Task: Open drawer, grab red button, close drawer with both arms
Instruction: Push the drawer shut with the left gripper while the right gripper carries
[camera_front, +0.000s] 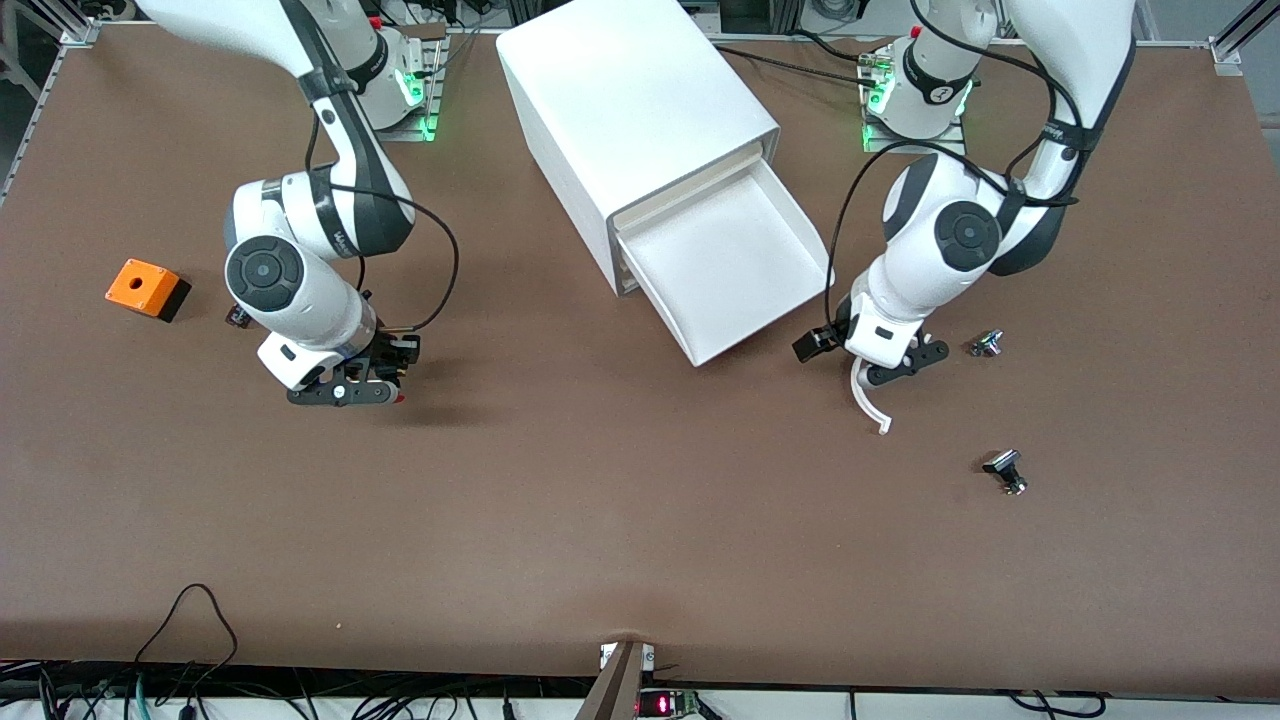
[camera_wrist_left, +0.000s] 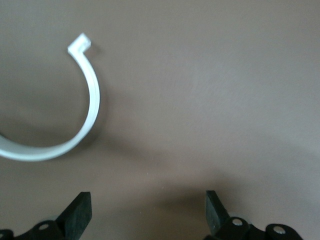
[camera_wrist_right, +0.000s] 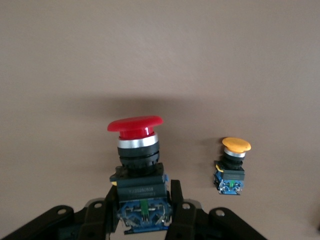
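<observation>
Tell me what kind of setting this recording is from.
Likely a robotics lab bench: two bolted-down arms at a brown table, cables along its edge. The right pincer grips the red button; the left pincer hangs open by the pulled-out drawer.

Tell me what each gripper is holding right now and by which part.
The right gripper clamps the red button by its black-and-blue body, cap free. The left gripper is open over the table, holding nothing.
</observation>
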